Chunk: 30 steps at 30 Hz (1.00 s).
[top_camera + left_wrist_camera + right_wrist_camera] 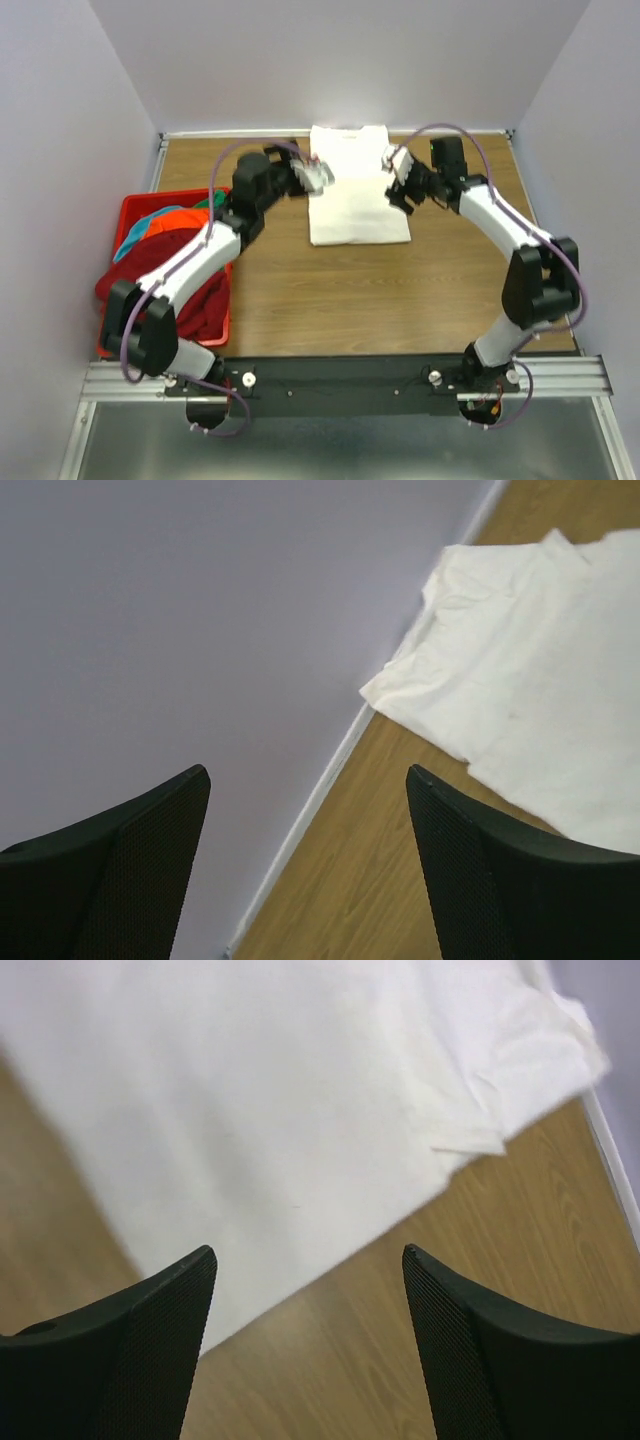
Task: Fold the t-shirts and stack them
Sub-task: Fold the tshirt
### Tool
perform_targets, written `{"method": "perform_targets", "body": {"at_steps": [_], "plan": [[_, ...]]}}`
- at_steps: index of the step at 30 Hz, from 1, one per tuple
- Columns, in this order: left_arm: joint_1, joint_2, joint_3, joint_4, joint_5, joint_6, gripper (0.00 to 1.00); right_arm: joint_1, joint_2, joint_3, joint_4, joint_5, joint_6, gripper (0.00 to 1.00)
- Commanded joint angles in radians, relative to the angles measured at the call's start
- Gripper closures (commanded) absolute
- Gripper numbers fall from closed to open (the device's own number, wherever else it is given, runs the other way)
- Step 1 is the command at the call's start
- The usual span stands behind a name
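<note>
White t-shirt (pixel 356 205) lies flat between left gripper (pixel 318 174) and right gripper (pixel 398 178), both gaping and empty, seemingly ready to fold.

basket (pixel 140 203): red plastic; left table edge | table (pixel 380 290): wood grain | walls (pixel 340 60): lilac

White t-shirt (pixel 355 190): in top view its left and right edges are partly covered by the left gripper (pixel 318 176) and right gripper (pixel 398 176). Left wrist view cuts it off at the right edge. Right wrist view cuts it at top and left, and the left part is blurred. Red basket (pixel 130 203): right side and near wall hidden under left arm (pixel 190 265). Heaped shirts (pixel 175 222) inside partly covered, count can't tell. Left fingers (pixel 110 880) and right fingers (pixel 110 1360) cut off at bottom edge.
</note>
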Motion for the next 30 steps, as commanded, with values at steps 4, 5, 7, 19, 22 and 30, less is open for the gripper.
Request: {"method": "perform_targets", "body": {"at_steps": [4, 5, 7, 19, 22, 30], "plan": [[-0.157, -0.062, -0.326, -0.106, 0.137, 0.245, 0.18, 0.013, -0.133, -0.251, -0.188, -0.254, -0.547, 0.17], [-0.167, -0.057, -0.338, -0.111, 0.138, 0.226, 0.19, 0.015, -0.117, -0.26, -0.187, -0.216, -0.543, 0.18], [-0.202, -0.037, -0.379, -0.095, 0.114, 0.237, 0.19, 0.016, -0.108, -0.269, -0.185, -0.195, -0.546, 0.17], [-0.211, 0.202, -0.297, -0.088, 0.048, 0.248, 0.23, 0.033, -0.002, -0.248, -0.156, -0.135, -0.517, 0.19], [-0.21, 0.242, -0.274, -0.094, 0.031, 0.247, 0.24, 0.039, 0.021, -0.243, -0.145, -0.112, -0.508, 0.21], [-0.194, 0.325, -0.217, -0.106, -0.027, 0.235, 0.33, 0.053, 0.073, -0.229, -0.079, -0.027, -0.449, 0.25]]}}
